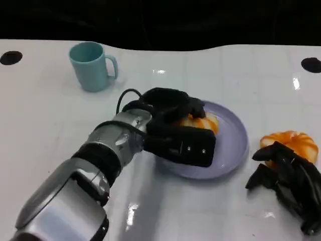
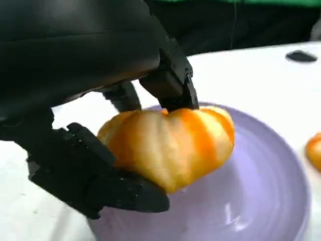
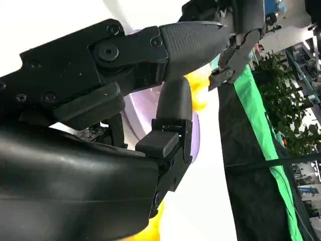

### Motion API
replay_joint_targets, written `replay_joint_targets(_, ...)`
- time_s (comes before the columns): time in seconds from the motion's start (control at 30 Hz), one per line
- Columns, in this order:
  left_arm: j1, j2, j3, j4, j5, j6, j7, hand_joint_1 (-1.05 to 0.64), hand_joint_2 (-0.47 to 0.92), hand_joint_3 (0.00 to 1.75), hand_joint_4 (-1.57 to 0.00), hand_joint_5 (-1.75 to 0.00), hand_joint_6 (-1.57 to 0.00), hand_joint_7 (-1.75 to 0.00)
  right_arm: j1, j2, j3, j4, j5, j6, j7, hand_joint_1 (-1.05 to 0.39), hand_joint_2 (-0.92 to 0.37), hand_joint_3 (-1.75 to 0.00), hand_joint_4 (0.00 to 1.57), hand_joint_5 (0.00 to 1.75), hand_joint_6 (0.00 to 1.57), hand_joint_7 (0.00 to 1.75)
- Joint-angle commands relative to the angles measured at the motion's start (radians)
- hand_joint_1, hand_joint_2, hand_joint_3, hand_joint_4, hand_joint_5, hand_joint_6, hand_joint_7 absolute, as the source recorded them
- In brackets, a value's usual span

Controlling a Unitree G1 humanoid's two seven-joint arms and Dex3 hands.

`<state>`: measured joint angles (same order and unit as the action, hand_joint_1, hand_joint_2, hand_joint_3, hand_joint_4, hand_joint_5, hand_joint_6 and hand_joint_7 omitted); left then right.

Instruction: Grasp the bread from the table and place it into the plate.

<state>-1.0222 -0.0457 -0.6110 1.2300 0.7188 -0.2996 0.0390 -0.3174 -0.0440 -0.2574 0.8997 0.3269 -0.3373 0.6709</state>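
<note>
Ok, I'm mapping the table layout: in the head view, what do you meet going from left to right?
Teal mug → left hand holding a bread over the purple plate → second bread on the table, with the right hand beside it.

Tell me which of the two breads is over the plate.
The bread held by the left hand, over the purple plate; the other bread lies on the table by the right hand.
</note>
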Motion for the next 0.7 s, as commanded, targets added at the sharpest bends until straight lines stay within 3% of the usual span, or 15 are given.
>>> replay_joint_targets(0.03,-0.036,0.023,-0.018,-0.015,0.016,0.017,-0.030,-0.76,0.92,0.46,-0.21,-0.33,-0.36,0.00,0.022,-0.004,-0.001,0.006,0.003,0.017,-0.003,-0.52,-0.92,-0.25,0.68,1.55,0.62,1.21)
replay_joint_targets(0.07,-0.038,0.027,-0.025,-0.019,0.022,0.019,-0.031,-0.84,0.92,0.57,-0.14,-0.30,-0.33,0.00,0.021,-0.004,0.000,0.005,0.001,0.019,-0.007,-0.52,-0.92,-0.25,0.68,1.55,0.62,1.22)
replay_joint_targets(0.27,-0.037,0.048,-0.027,-0.043,0.025,0.016,-0.043,-0.95,0.92,0.72,-0.06,-0.30,-0.30,0.00,0.020,-0.006,0.000,0.010,0.002,0.022,-0.004,-0.53,-0.92,-0.26,0.67,1.55,0.63,1.23)
replay_joint_targets(0.7,-0.007,0.098,0.022,-0.125,-0.025,-0.025,-0.037,-0.94,0.92,0.69,-0.15,-0.40,-0.43,-0.06,0.016,-0.007,0.000,0.011,0.002,0.021,-0.006,-0.54,-0.92,-0.25,0.68,1.57,0.63,1.23)
